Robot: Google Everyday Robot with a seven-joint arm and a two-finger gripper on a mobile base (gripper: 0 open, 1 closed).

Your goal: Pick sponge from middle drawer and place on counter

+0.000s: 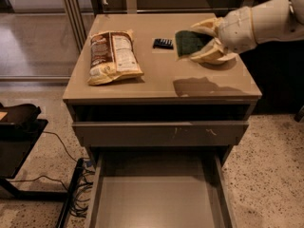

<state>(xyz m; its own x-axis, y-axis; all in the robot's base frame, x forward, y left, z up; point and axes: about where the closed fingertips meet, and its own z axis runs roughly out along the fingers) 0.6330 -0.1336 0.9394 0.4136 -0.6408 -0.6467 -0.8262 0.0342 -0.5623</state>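
The claw hangs above the counter, closed on the sponge, which lies fairly flat between the two pale fingers. The sponge is not touching the surface, and the shadow thrown on the bare top nearer the camera suggests a fair drop beneath it. The middle drawer stands open far below the claw and holds nothing that can be seen.

The chief risk is letting go from this height. A light sponge held fairly flat could still land on a corner and bounce or roll, and the black remote lies just past the claw's fingertips, close enough to be struck or nudged. Coming down with any forward drift would bring the same knock. A pale rounded shape sits directly under the lower finger. I cannot tell whether it is all finger or partly something resting on the counter, so a straight descent may not be onto bare surface.

On the far side of the remote from the claw lies a snack bag, well clear. The best open room is the bare stretch between the claw and the counter's front edge, where the shadow falls. That edge wants some margin, since a sponge sliding over it would drop past the closed drawer front into the open drawer. Behind the claw, under its wrist, the counter's side edge is near, leaving little room there.
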